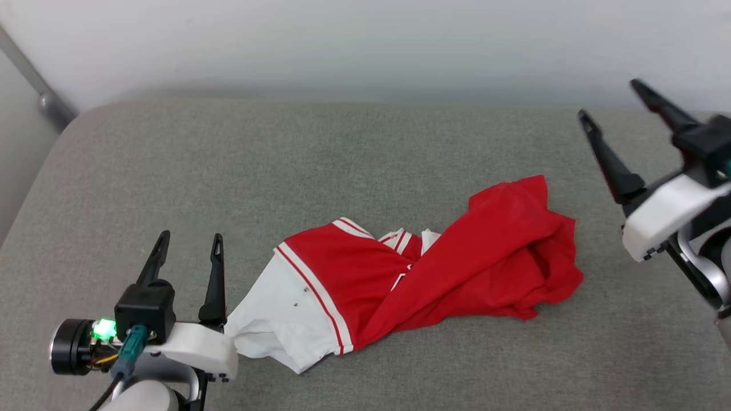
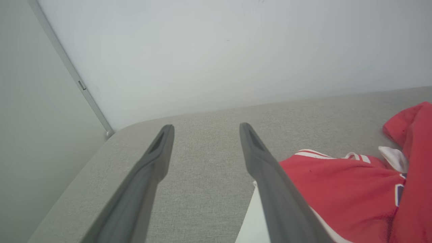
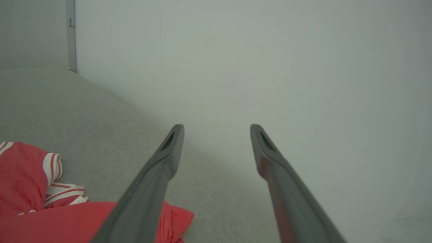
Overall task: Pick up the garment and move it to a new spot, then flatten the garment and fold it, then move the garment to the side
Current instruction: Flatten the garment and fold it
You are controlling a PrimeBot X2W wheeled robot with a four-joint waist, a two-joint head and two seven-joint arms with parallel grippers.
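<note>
While the left gripper (image 1: 191, 237) and the right gripper (image 1: 610, 100) both stand spread with nothing between their fingers, the garment (image 1: 411, 274) lies bunched and twisted on the grey cushion (image 1: 285, 160) between them. By its rumpled state, flattening, folding and the move aside all look undone; whether the first relocation is finished cannot be told. Its long axis runs from one gripper toward the other. The white sleeve end lies just beside the left gripper's base, perhaps touching it, and the red bulk stops short of the raised right gripper.
</note>
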